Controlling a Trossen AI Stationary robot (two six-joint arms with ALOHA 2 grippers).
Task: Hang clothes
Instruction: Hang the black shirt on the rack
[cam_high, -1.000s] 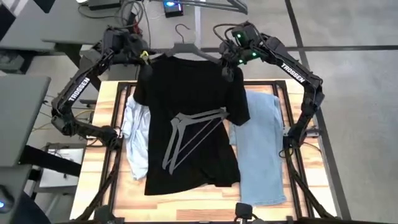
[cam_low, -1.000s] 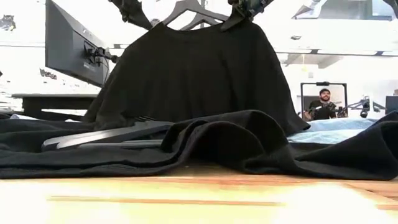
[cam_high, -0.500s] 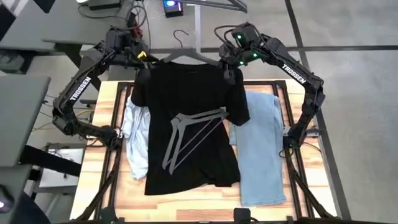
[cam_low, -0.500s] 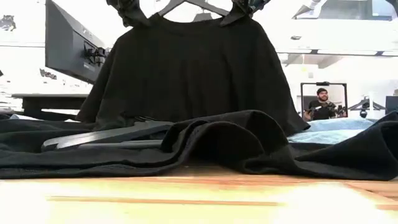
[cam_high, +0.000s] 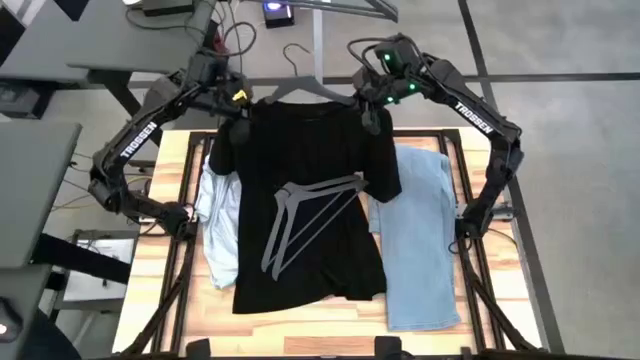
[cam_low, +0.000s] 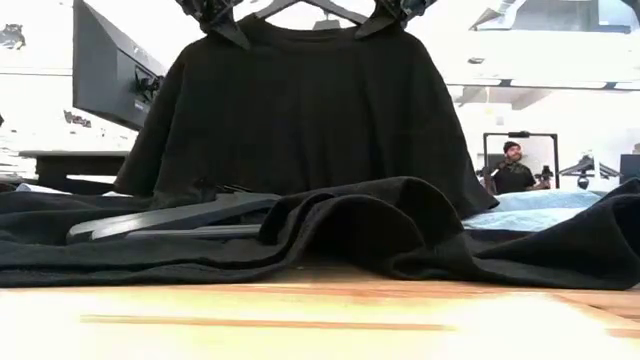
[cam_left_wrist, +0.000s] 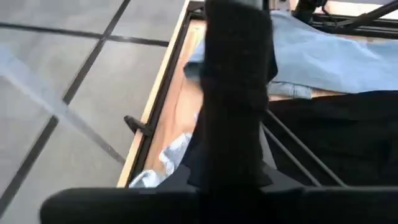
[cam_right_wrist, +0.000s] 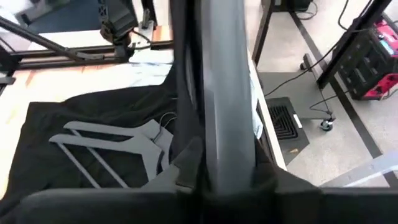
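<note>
**Black T-Shirt Held Up on Its Hanger at the Far Edge**

Pale wooden slats formed the surface (cam_high: 165, 250), with grey floor around it. At its far edge the black short-sleeved t-shirt (cam_high: 305, 190) was held up on a grey hanger (cam_high: 297, 82), its hem trailing on the surface. The left pincer (cam_high: 237, 108) was clamped on one shoulder and the right pincer (cam_high: 368, 105) on the other. Two spare grey hangers (cam_high: 305, 215) lay on the shirt's lower half. A pale blue-white collared shirt (cam_high: 218, 225) lay toward the left edge, light blue denim jeans (cam_high: 418, 240) toward the right.

The step in hand looked like lifting the dressed hanger. Next, the hook probably needed carrying to a rail, both shoulders level.
</note>
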